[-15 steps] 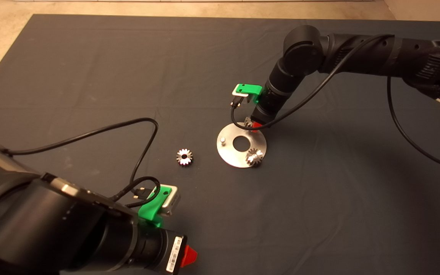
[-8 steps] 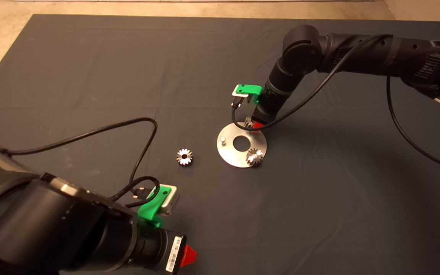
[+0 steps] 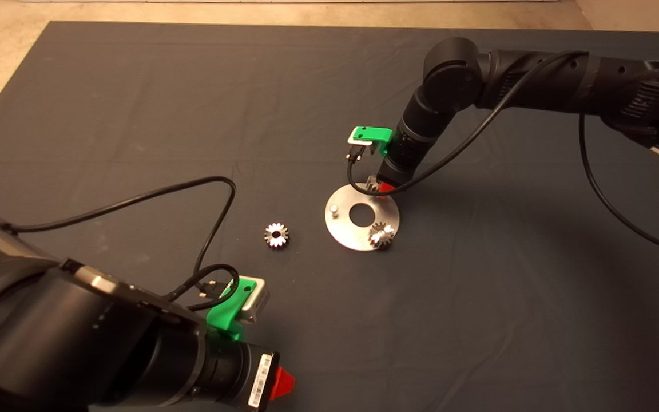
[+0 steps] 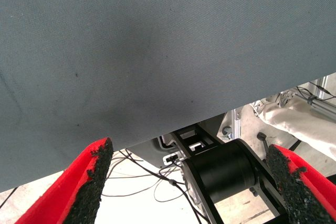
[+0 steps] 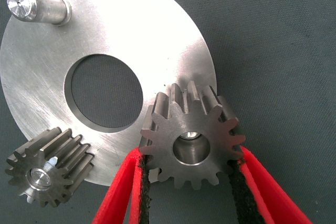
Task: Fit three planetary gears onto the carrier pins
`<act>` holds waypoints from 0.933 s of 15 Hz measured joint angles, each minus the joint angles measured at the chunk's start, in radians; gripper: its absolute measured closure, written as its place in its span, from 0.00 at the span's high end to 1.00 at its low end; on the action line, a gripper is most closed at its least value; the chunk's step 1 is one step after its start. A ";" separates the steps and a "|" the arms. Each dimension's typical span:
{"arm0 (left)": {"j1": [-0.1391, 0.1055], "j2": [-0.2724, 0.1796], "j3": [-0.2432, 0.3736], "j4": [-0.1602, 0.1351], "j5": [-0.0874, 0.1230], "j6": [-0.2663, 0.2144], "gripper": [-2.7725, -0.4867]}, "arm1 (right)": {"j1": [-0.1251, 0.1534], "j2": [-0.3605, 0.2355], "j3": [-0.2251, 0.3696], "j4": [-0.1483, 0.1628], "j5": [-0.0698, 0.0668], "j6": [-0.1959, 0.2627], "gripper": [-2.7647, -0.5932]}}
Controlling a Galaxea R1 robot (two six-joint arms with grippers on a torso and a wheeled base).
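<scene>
We see our right gripper (image 5: 189,192) at the far rim of the disc (image 3: 352,237), with its two fingers (image 5: 123,190) clamped on the sides of one gear (image 5: 191,137). In the right wrist view this gear lies flat between the pads, and through its centre hole a bit of shiny metal shows, which we take for the top of the pin under it; so we judge that the hole is almost lined up with that pin, and we cannot tell if the gear is already sliding down on it or only resting on its tip. What the next move turns on is this: the axis of the hole must be upright and directly above the pin, so the motion should be straight down, without tilt. A second gear (image 3: 381,235) sits on the pin at the near right side of the disc and looks seated. The third pin (image 3: 334,210) stands bare at the left side of the disc. The last gear (image 3: 276,234) lies flat on the mat (image 3: 135,103), to the left of the disc and apart from it. It is on the side of our left gripper (image 3: 284,382), which waits at the lower left of the tabletop with its fingers (image 4: 94,182) wide apart and holding nothing, so that arm seems nearer to it, though the right arm is doing the work now.
</scene>
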 joint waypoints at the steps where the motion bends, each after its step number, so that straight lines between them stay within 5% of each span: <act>1: 0.000 0.000 0.000 0.000 0.000 0.000 0.69 | 0.000 0.000 0.000 0.000 0.000 0.000 0.14; 8: 0.000 0.000 0.000 0.000 0.000 0.000 0.69 | 0.001 -0.003 0.000 0.000 -0.009 0.000 0.21; 14: 0.000 0.000 0.000 0.000 0.000 0.000 0.69 | 0.002 -0.009 -0.004 0.000 -0.012 0.000 0.39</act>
